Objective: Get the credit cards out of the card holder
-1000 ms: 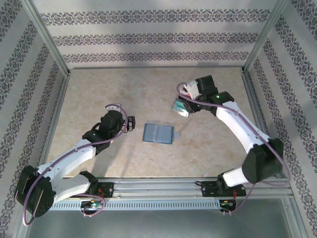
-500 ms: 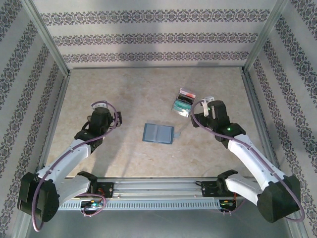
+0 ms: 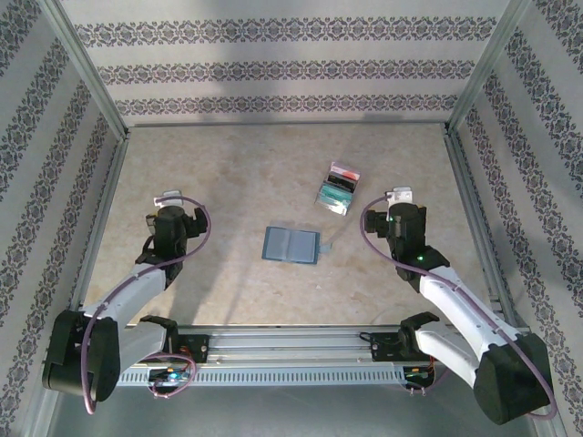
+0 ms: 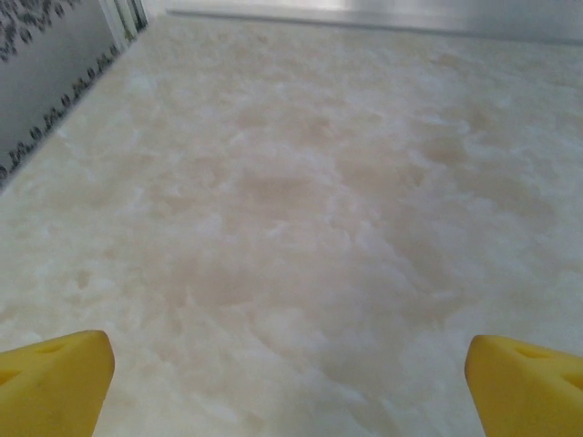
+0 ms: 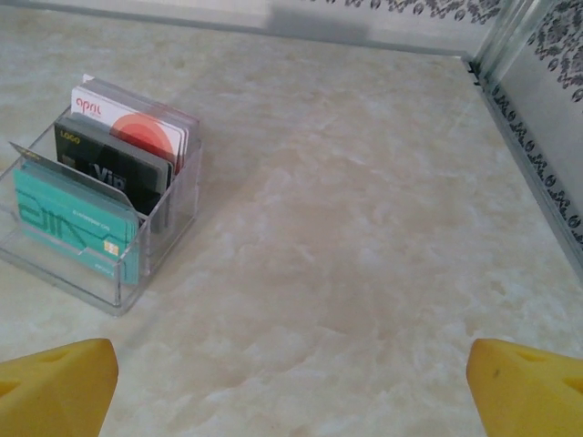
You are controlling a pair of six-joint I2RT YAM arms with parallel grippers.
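Note:
The card holder [image 3: 291, 245], a small blue-grey wallet, lies open and flat at the table's middle, its snap tab pointing right. Three stacks of credit cards stand upright in a clear plastic rack [image 3: 339, 188]: a white and red-orange one [image 5: 137, 123] at the back, a dark one [image 5: 114, 168] in the middle and a teal one [image 5: 73, 228] in front. My right gripper [image 3: 401, 202] [image 5: 291, 391] hangs open and empty to the right of the rack, apart from it. Well left of the holder, my left gripper [image 3: 170, 202] [image 4: 291, 391] is open over bare table.
The clear rack [image 5: 155, 246] stands behind and right of the wallet. Patterned walls with metal posts [image 3: 91, 91] enclose the table on three sides. A metal rail [image 3: 291, 341] runs along the near edge between the arm bases.
My right gripper has opened wide and drawn back from the rack towards the near right. My left arm has swung left, away from the card holder.

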